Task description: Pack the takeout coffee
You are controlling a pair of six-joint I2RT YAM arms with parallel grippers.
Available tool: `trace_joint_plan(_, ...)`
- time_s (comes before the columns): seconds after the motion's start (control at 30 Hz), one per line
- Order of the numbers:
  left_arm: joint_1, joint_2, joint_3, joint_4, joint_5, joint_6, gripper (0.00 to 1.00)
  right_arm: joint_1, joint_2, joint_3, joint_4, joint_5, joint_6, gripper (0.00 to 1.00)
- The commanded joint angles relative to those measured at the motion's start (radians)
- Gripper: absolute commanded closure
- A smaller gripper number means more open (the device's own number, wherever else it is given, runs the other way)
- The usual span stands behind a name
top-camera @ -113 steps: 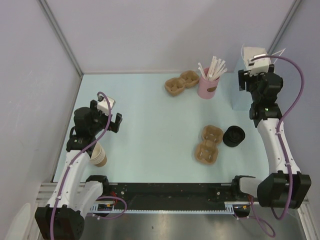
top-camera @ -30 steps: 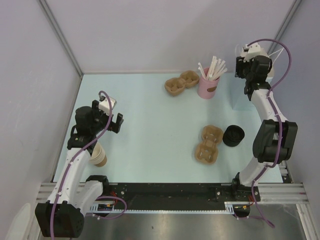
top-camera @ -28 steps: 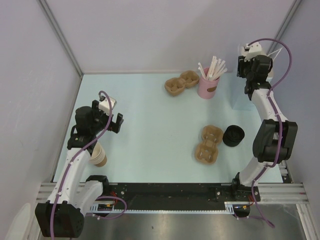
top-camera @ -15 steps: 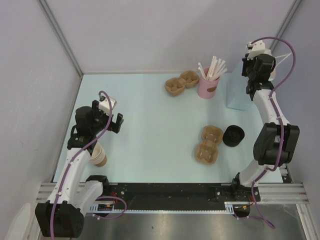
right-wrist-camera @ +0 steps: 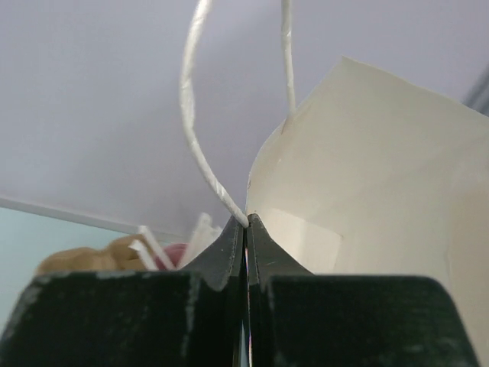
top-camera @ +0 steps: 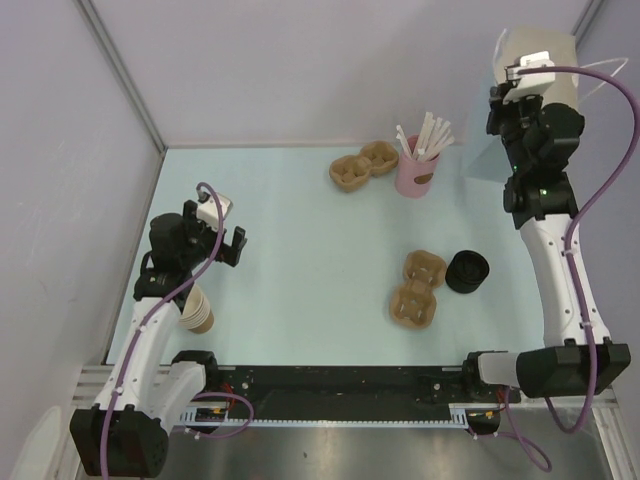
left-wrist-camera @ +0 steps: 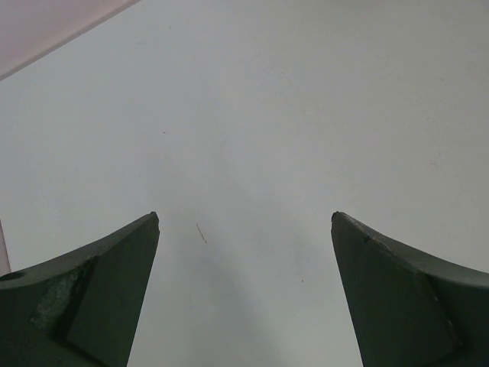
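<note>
No lidded tan cup shows, so the takeout coffee is out of view. A round black lid sits on the table right of centre; from above I cannot tell what is under it. High at the far right, my right gripper is shut on the white string handle of a light blue paper bag. In the top view the bag hangs lifted behind the right gripper. My left gripper is open over bare table, and in the top view it is at the left.
A stack of lidless tan cups stands by the left arm. Brown pulp cup carriers lie at centre right and at the back. A pink cup of white straws stands at the back. Grey walls enclose the table.
The right gripper has shut on the bag's string handle and risen, lifting the bag off the table at the far right. The left arm has not moved.
</note>
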Motion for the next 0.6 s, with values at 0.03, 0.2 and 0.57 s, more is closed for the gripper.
trace_joint_plan(0.03,0.007,-0.011,0.038,0.016,0.005,-0.001,0.01,0.133,-0.061,0.121,-0.198,-0.077,-0.024,1.00)
trace_joint_plan(0.2,0.008,-0.011,0.037,0.027,-0.030,-0.010,0.01,0.260,-0.058,0.291,-0.373,-0.234,-0.010,1.00)
trace_joint_plan(0.57,0.010,-0.016,0.030,0.062,-0.111,-0.030,0.00,0.533,0.035,0.418,-0.510,-0.329,0.016,1.00)
